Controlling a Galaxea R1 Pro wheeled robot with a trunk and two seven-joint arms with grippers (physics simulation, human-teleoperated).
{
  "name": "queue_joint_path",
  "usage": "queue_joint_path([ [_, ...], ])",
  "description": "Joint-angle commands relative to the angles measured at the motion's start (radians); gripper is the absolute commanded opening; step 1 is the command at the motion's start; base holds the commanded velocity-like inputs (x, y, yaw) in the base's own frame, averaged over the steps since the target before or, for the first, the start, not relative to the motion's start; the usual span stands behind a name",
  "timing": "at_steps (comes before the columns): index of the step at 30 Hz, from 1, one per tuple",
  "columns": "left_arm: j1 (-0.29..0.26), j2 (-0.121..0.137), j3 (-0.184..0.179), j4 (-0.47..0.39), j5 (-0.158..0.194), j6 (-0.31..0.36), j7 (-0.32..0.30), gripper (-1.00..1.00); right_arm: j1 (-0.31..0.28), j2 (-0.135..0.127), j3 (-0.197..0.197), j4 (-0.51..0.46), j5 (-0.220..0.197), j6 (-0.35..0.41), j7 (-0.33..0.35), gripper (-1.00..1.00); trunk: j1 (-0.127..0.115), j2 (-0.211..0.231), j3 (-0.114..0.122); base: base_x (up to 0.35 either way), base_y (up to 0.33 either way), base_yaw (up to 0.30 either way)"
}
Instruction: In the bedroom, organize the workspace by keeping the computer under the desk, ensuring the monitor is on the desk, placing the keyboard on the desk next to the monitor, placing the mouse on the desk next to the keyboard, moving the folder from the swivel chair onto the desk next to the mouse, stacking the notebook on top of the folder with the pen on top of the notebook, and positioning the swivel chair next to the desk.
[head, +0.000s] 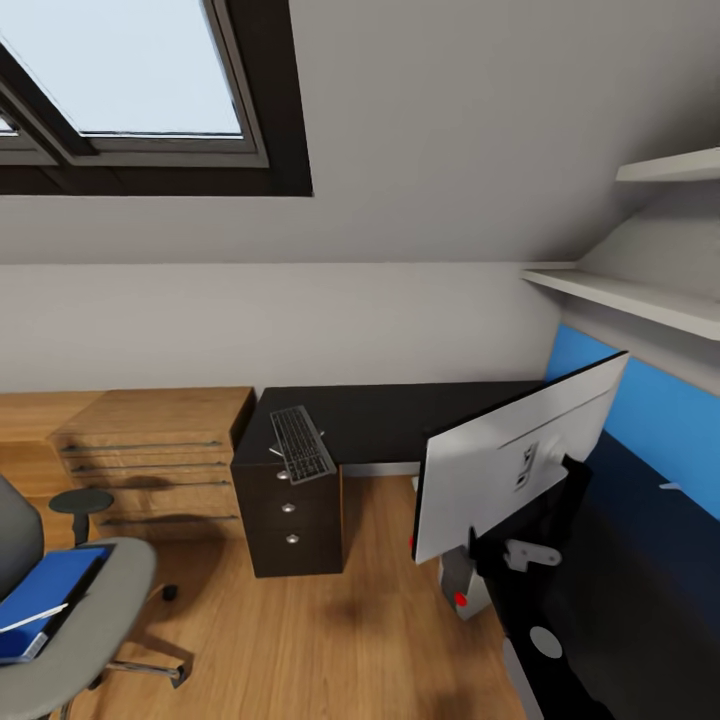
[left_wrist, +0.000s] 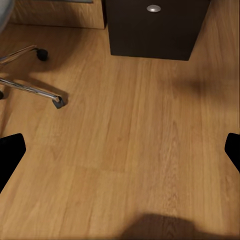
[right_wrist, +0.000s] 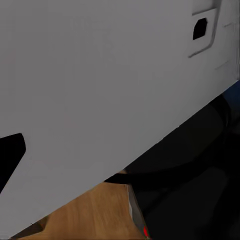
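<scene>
Only wooden floor between the spread left fingers (left_wrist: 10, 155); right fingers' (right_wrist: 10, 155) state unclear.

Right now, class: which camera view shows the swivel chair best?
The head view: the swivel chair shows its grey seat, an armrest and the blue folder lying on it. The left wrist view catches its chrome legs and castors; the right wrist view looks at the monitor's back.
</scene>
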Motion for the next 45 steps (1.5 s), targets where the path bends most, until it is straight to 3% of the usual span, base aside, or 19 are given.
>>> queue_joint_path([
  [1, -0.001, 0.000, 0.001, 0.000, 0.004, -0.003, -0.002, 1.00, -0.001, 0.001, -0.001, 0.000, -0.001, -0.003, -0.001, 1.00, 0.001, -0.002, -0.002, -0.017, 0.000, -0.131],
  [27, -0.001, 0.001, -0.001, -0.002, 0.004, -0.003, 0.000, 1.00, -0.001, -0.003, -0.004, 0.000, -0.003, -0.003, -0.001, 1.00, 0.001, -0.002, 0.016, -0.002, 0.000, -0.223],
  [45, -0.001, 0.002, 0.004, -0.005, 0.006, 0.001, 0.001, 1.00, -0.001, -0.008, -0.006, 0.000, -0.002, -0.004, 0.001, 1.00, 0.070, -0.128, -0.031, 0.000, 0.000, -0.161],
])
